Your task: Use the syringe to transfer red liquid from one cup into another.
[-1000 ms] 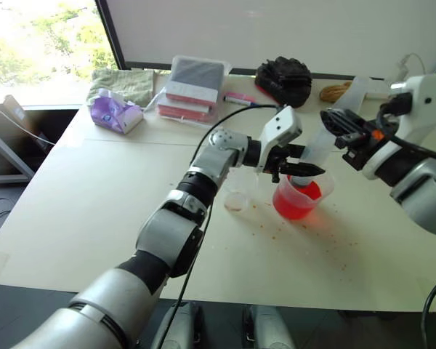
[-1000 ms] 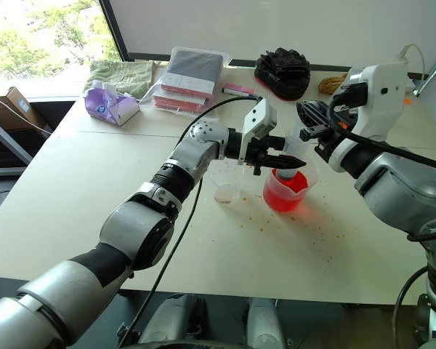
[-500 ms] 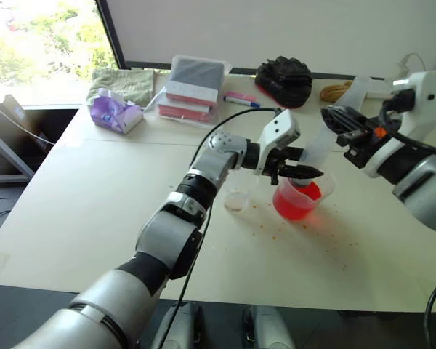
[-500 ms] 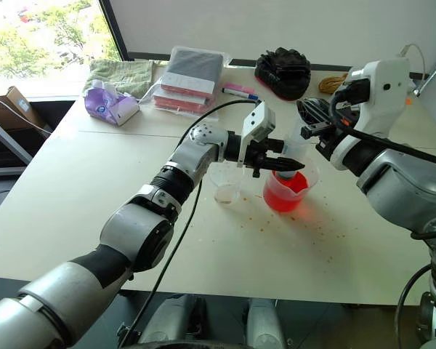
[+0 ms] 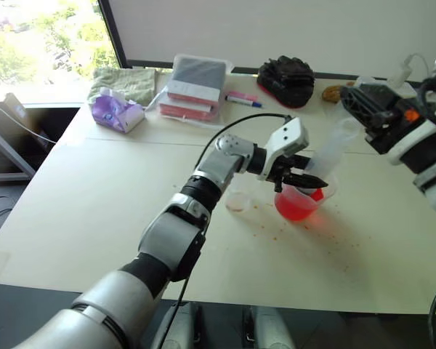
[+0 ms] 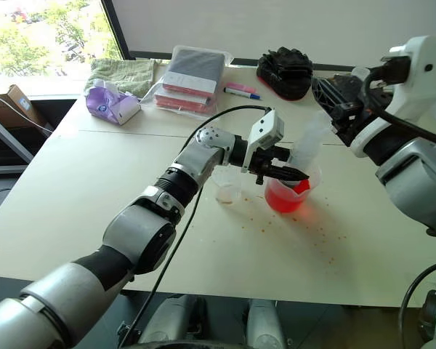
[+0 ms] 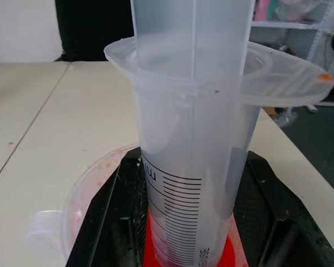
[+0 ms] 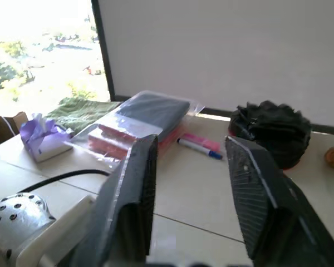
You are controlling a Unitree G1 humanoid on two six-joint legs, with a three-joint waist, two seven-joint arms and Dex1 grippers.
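Clear plastic syringe (image 6: 305,149) stands tilted in the beaker (image 6: 287,195) of red liquid (image 6: 283,198), clenched by my left gripper (image 6: 285,171), while my right gripper (image 8: 192,189) above it is released, so I fear the barrel slips and tips it.

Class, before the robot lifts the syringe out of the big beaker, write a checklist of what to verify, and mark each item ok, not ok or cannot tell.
1. Left gripper shut on the syringe barrel: ok.
2. Right gripper open and clear of the syringe: ok.
3. Syringe tip down in the beaker of red liquid: ok.
4. Liquid drawn up into the barrel: cannot tell.
5. Small cup upright beside the beaker: ok.
6. Table free of spills: not ok, red drops near the beaker.
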